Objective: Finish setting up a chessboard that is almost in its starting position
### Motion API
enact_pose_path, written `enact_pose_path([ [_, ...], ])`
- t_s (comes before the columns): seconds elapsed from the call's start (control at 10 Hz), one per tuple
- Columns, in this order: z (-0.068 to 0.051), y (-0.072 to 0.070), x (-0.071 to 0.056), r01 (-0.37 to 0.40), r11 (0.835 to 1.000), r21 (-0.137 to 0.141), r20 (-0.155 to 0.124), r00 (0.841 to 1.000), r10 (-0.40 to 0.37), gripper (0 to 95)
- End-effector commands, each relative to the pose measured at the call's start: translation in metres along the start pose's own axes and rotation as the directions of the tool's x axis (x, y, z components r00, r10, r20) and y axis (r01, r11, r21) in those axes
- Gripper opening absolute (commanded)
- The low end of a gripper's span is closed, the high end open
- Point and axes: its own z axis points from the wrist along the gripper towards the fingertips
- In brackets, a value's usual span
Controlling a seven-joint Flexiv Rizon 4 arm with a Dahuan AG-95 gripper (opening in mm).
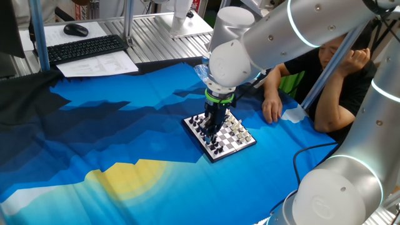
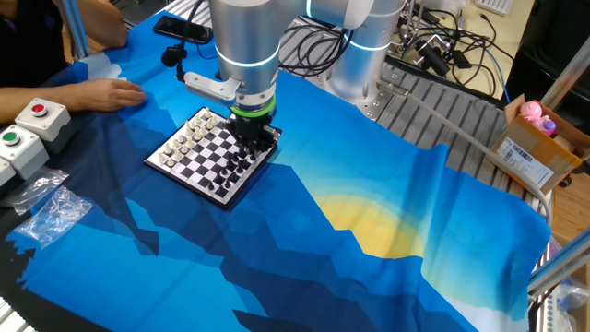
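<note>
The chessboard (image 1: 220,138) is a small black and white checked board with a dark rim, lying on the blue cloth; it also shows in the other fixed view (image 2: 207,159). White pieces (image 2: 187,140) stand on the side near the person, black pieces (image 2: 241,164) on the opposite side. My gripper (image 1: 211,125) points straight down over the black pieces' side; it also shows in the other fixed view (image 2: 249,148), low at the board's far right corner. Its fingertips are down among the black pieces. I cannot tell whether they hold a piece.
A person's hand (image 1: 271,110) rests on the cloth beside the board, also seen in the other fixed view (image 2: 112,93). A button box (image 2: 26,124) and plastic bag (image 2: 48,214) lie at the left. A keyboard (image 1: 84,48) and papers sit behind.
</note>
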Motion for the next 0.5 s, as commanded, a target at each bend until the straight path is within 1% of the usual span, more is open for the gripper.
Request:
enact_pose_path([
  [0.1, 0.0001, -0.0006, 0.0, 0.011, 1.0, 0.014, 0.005, 1.0, -0.011, 0.0],
  [0.5, 0.0014, -0.0012, -0.0001, 0.015, 1.0, 0.018, 0.01, 1.0, -0.015, 0.0],
])
